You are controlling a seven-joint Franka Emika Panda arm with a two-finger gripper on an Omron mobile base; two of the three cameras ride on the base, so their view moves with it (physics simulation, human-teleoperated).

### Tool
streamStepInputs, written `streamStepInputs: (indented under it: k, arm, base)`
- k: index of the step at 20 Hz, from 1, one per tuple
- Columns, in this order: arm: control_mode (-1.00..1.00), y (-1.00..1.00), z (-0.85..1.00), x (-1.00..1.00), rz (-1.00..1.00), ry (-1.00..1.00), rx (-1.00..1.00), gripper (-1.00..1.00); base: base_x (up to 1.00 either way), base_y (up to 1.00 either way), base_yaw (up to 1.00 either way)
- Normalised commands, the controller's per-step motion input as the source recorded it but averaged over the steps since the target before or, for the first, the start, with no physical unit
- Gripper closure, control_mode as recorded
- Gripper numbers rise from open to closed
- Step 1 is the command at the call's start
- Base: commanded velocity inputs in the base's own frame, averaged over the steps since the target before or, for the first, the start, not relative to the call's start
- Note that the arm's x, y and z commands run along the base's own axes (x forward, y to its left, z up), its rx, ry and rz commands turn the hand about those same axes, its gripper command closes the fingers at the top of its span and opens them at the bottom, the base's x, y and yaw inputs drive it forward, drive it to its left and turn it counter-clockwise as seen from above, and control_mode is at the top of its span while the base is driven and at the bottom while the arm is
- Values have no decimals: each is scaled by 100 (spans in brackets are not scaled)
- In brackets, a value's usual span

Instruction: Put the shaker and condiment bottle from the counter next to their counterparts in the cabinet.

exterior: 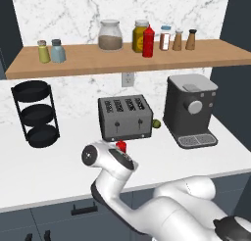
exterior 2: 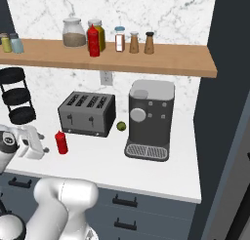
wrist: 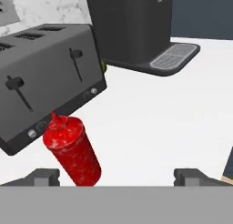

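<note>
The condiment bottle was a small, all-red squeeze bottle with a pointed cap and a mottled, glossy skin. It stood upright on the smooth white worktop, just in front of the near face of a boxy dark-grey four-slot toaster. The end effector hung close before the bottle with its two dark fingertips spread wide, pinching nothing; the bottle sat between them but nearer the left tip.

Right of the toaster stood a blocky grey coffee machine with a ribbed drip grille, and a small green round fruit lay between the two. At the far left of the worktop stood a black three-tier round rack. The wall behind was white marble with grey veins.

Above ran the cabinet, a long light-brown wooden shelf board. At its left end the pale blue-grey translucent shaker stood just beside a yellow-green shaker, both grey-capped. Farther right stood a glass jar part-filled with brown grains, a taller red bottle with a pointed nozzle, and small spice shakers.
</note>
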Motion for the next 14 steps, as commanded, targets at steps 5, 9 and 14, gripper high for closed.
streamStepInputs:
  k: [5, 9, 14]
  arm:
    - [-100, 23, -35, 10, 0, 4, -16, -100]
    - [-100, 3, -36, 2, 0, 0, -13, -100]
    - [-100, 7, -13, 20, 0, 7, -7, -100]
  base:
    - [0, 0, 0]
    - [0, 0, 0]
    - [0, 0, 0]
